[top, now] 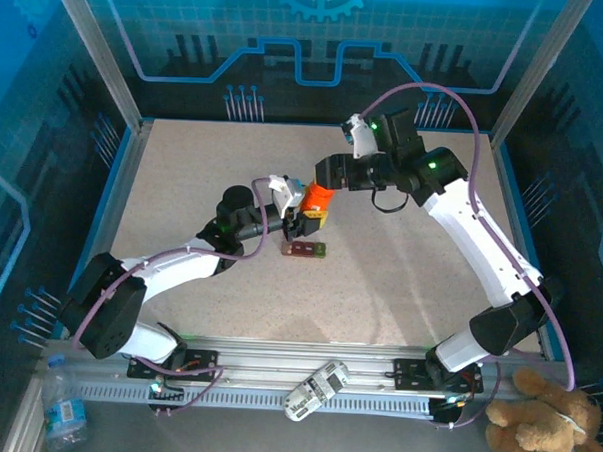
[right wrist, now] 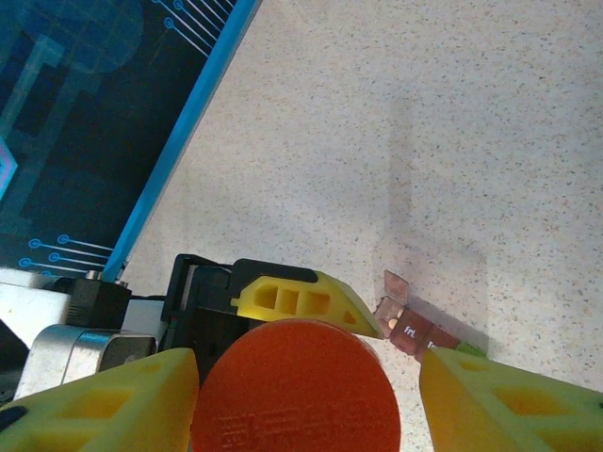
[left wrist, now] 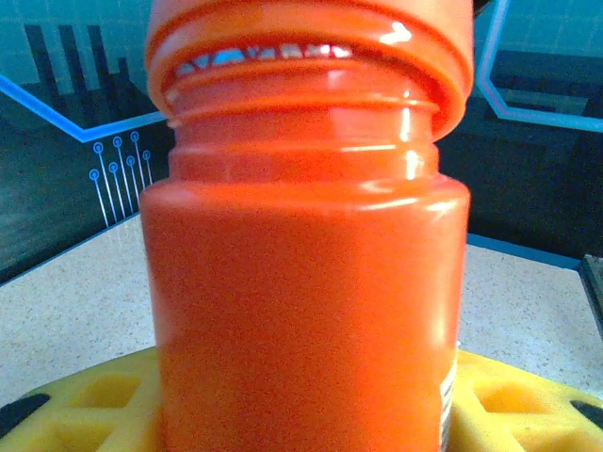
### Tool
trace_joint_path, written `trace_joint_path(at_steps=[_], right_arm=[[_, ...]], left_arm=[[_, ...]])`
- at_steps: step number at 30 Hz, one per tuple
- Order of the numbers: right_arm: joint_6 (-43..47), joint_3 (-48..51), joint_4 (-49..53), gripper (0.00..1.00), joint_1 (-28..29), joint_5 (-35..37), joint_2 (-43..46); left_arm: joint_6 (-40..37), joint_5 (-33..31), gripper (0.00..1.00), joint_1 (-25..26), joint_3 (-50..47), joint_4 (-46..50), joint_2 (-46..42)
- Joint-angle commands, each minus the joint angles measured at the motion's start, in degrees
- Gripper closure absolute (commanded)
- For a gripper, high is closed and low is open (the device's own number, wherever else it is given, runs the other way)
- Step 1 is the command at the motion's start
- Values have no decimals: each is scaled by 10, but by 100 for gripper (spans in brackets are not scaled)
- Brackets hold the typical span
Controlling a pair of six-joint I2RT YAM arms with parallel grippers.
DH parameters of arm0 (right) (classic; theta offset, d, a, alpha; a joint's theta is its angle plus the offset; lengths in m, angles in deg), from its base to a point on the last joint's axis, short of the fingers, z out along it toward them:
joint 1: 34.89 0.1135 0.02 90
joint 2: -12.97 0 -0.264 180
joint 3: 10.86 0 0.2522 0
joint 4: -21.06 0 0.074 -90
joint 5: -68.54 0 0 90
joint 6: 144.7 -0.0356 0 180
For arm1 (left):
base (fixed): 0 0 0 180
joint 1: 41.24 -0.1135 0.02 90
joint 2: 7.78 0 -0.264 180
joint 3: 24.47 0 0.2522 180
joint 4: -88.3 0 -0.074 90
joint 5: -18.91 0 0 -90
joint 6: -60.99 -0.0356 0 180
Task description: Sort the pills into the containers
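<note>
My left gripper is shut on the body of an upright orange bottle, with its yellow fingers on either side. The bottle's orange cap sits between the fingers of my right gripper, which comes in from above. Its jaws stand open, and a gap shows between the cap and the right finger. The containers, a dark red strip with a green end, lie on the table just in front of the bottle. One small lid stands up. The pills are out of view.
Speckled table with blue-edged walls all round. A white device lies on the front rail, a plush bear sits at the front right, and a plastic bottle is at the front left, all off the table surface.
</note>
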Motion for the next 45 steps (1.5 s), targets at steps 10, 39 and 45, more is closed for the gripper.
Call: trace_joint_path(at_steps=[10, 39, 45], right_arm=[[63, -23, 18, 15, -4, -48, 27], [60, -6, 19, 27, -18, -108, -2], [58, -4, 14, 37, -17, -104, -3]], left_arm=[[-1, 19, 100, 3, 13, -46, -13], [-4, 20, 100, 3, 14, -41, -24], [-2, 19, 100, 3, 14, -42, -23]])
